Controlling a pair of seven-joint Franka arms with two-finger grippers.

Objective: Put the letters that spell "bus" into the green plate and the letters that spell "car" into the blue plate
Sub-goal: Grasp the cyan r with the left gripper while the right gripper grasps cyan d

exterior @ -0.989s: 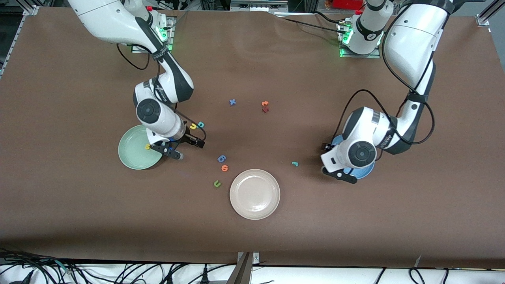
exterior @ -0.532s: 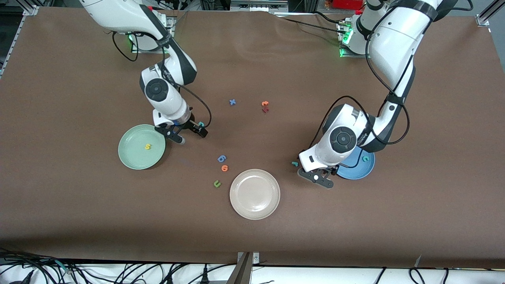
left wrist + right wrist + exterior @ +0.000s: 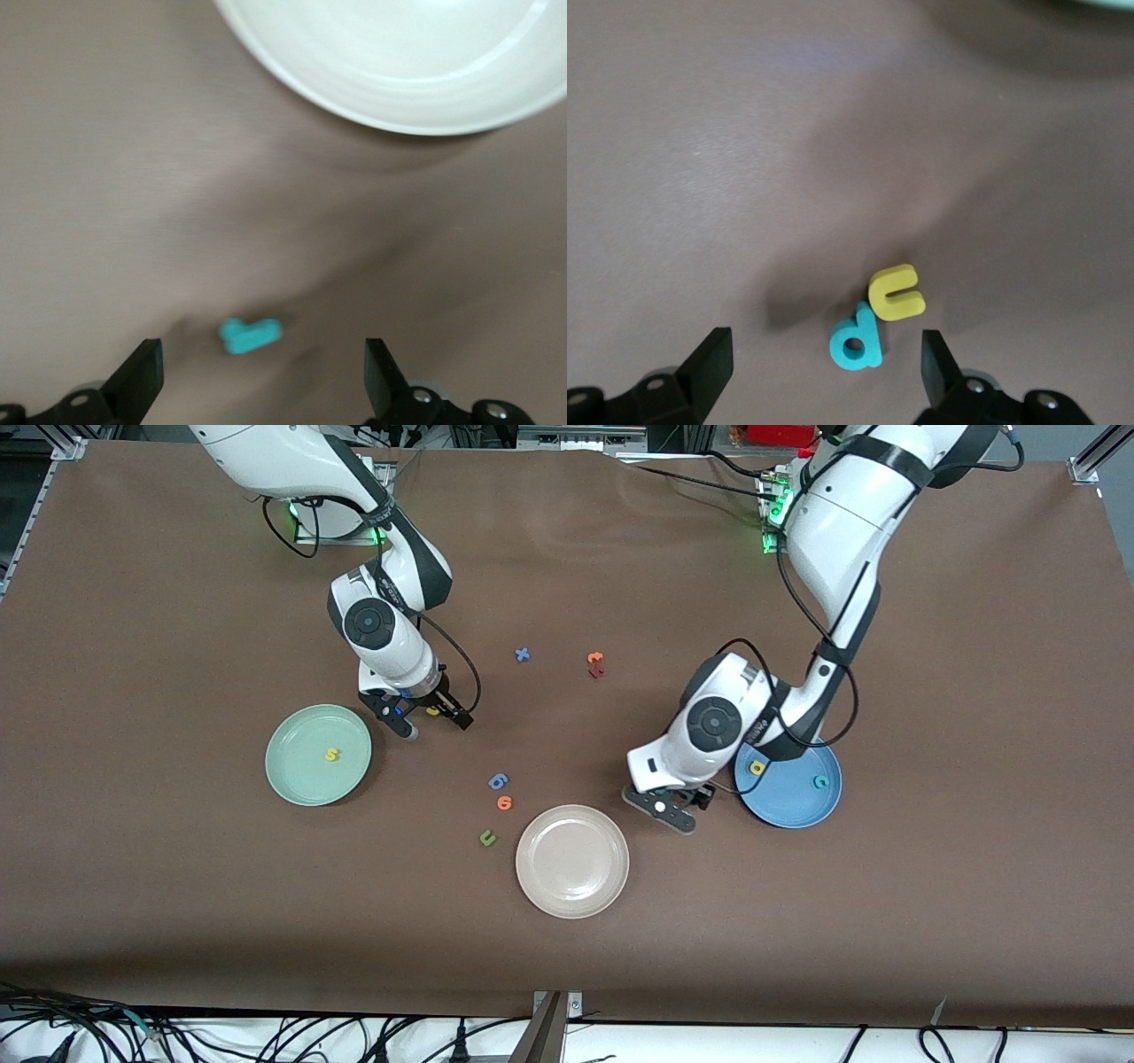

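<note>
The green plate (image 3: 301,775) holds a yellow s (image 3: 331,755). Beside it, toward the middle of the table, my right gripper (image 3: 429,722) (image 3: 824,363) hangs open over the teal b (image 3: 858,341) and the yellow u (image 3: 432,710) (image 3: 897,292), which touch each other. The blue plate (image 3: 788,806) holds a yellow a (image 3: 757,767) and a teal c (image 3: 821,781). My left gripper (image 3: 680,804) (image 3: 261,363) is open just over the teal r (image 3: 251,335), between the blue plate and the beige plate. The front view hides the r under the hand.
A beige plate (image 3: 572,895) (image 3: 399,97) lies nearest the front camera. A blue 6 (image 3: 498,781), an orange 6 (image 3: 504,802) and an olive u (image 3: 486,837) lie beside it. A blue x (image 3: 523,654), an orange t (image 3: 595,658) and a dark red letter (image 3: 595,672) lie mid-table.
My right gripper left the green plate's edge and moved over the u and b. My left gripper moved off the blue plate to over the r, uncovering the a and c.
</note>
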